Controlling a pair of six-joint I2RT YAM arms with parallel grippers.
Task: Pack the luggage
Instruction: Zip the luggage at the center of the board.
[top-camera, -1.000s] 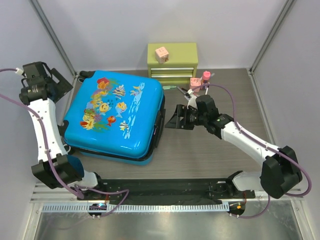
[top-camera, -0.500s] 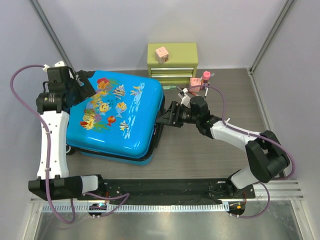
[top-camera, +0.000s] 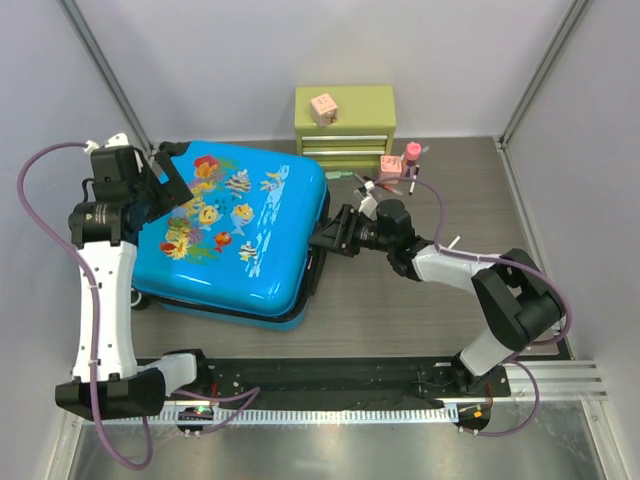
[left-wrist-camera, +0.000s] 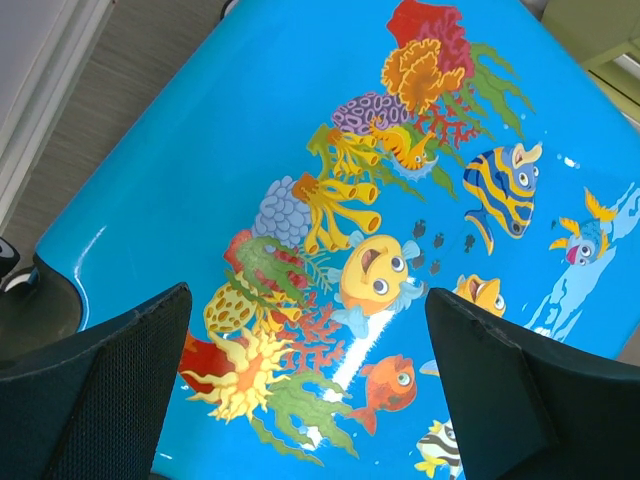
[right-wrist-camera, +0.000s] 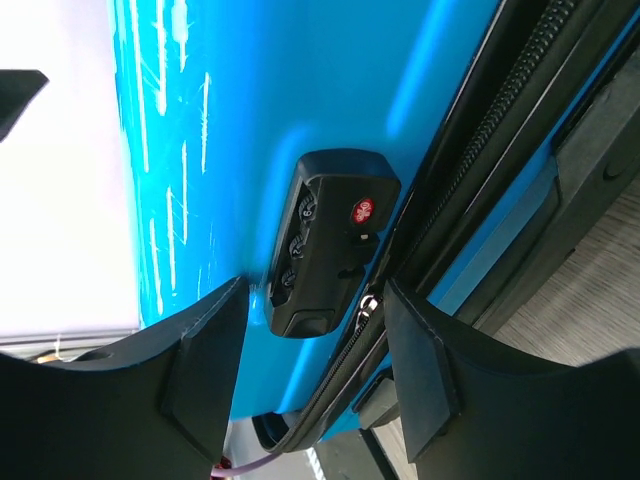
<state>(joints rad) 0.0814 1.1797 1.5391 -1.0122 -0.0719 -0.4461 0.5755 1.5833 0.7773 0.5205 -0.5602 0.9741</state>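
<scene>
Straddling luggage (right-wrist-camera: 300, 80) edge lock (right-wrist-camera: 335, 240), right end effector (right-wrist-camera: 315, 295) agape.

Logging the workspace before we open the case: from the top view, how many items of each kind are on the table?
Blue fish-print suitcase: 1
Green drawer chest: 1
Pink cubes: 2, one on the chest and one on the table beside it
Pink-capped item: 1
Total: 5, plus small bits by the table cube, too small to count.
</scene>
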